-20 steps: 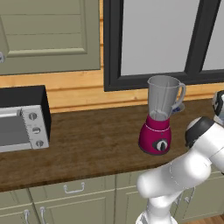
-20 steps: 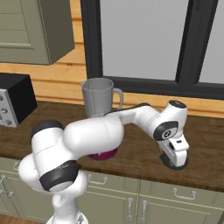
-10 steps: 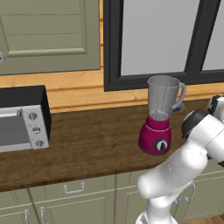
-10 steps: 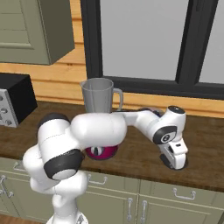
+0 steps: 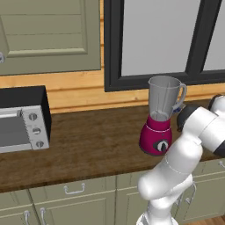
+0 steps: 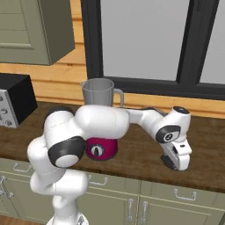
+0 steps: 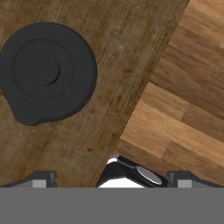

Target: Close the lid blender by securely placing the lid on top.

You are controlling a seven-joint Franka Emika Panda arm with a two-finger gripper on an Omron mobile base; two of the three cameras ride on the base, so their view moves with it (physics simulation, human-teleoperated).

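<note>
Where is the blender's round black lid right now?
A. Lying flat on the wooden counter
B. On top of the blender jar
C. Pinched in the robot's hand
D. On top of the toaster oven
A. In the hand view the lid lies flat on the counter near its edge, and the blender jar's mouth is open on top.

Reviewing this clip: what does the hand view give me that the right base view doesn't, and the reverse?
Hand view alone: the whole lid, a round dark cap lying flat on the counter near its front edge, with lighter wood floor past that edge. Two small dark fingertips rise far apart at the bottom, with nothing between them.

Right base view alone: the blender, its clear jar open at the top, the toaster oven at far left, the window, and the arm reaching right with the gripper pointing down over the counter's front.

Both: the dark wooden counter and the lid, partly hidden behind the gripper in the right base view.
</note>
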